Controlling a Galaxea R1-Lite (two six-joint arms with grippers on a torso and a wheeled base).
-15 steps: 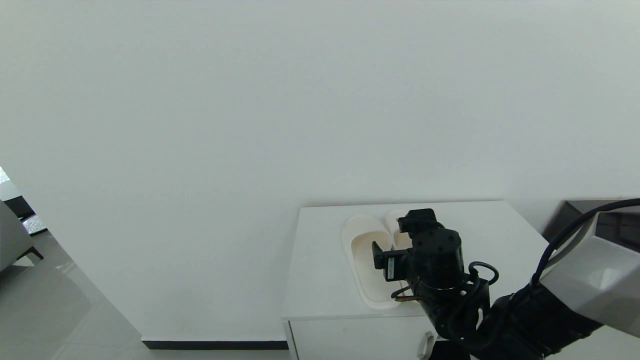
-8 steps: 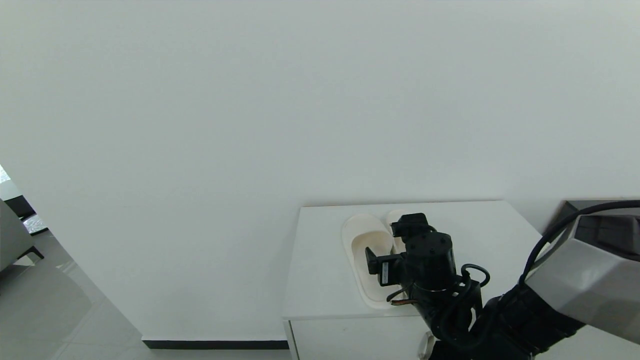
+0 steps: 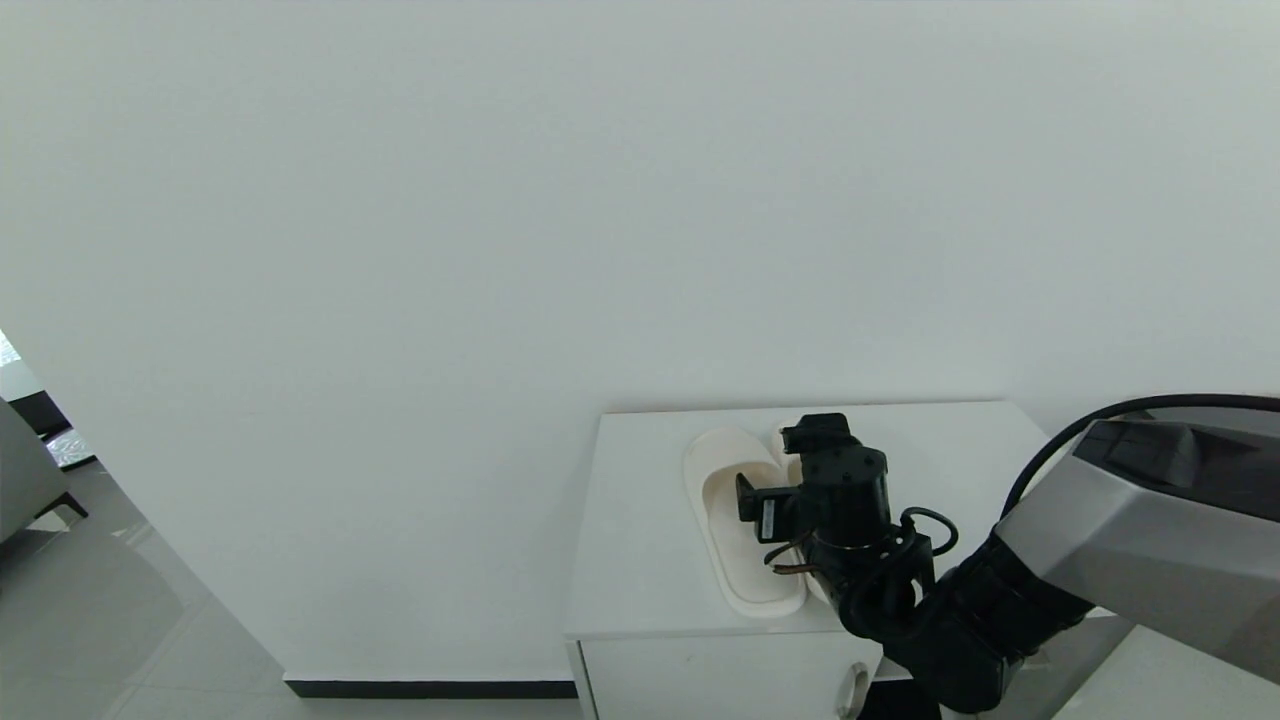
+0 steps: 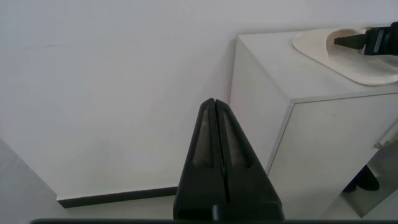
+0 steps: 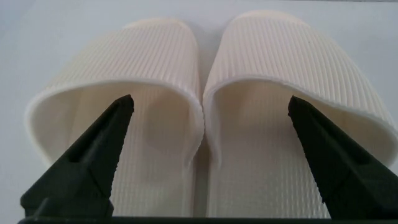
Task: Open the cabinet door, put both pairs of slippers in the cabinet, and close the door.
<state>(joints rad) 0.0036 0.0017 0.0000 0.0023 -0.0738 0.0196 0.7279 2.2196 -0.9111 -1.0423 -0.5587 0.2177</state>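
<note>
A pair of cream slippers (image 3: pixel 745 520) lies side by side on top of the white cabinet (image 3: pixel 640 560), toes toward the wall. My right gripper (image 5: pixel 209 102) is open at the openings of their straps. One finger (image 5: pixel 93 162) is over the left slipper (image 5: pixel 143 68) and the other over the right slipper (image 5: pixel 286 56). Neither finger touches them. In the head view the right gripper's (image 3: pixel 800 470) wrist covers the right slipper. The cabinet door (image 3: pixel 720 680) is closed, with its handle (image 3: pixel 852 690) near the upper edge. My left gripper (image 4: pixel 214 137) is shut and empty, in front of the cabinet and to its left.
A plain white wall (image 3: pixel 600 200) rises right behind the cabinet, with a dark baseboard (image 3: pixel 430 689) at the floor. Open tiled floor (image 3: pixel 120 640) lies to the cabinet's left. A chair (image 3: pixel 30 480) stands at the far left edge.
My right arm has moved forward and a little left over the slippers, bringing the wrist nearer the wall. The slippers have stayed put.
</note>
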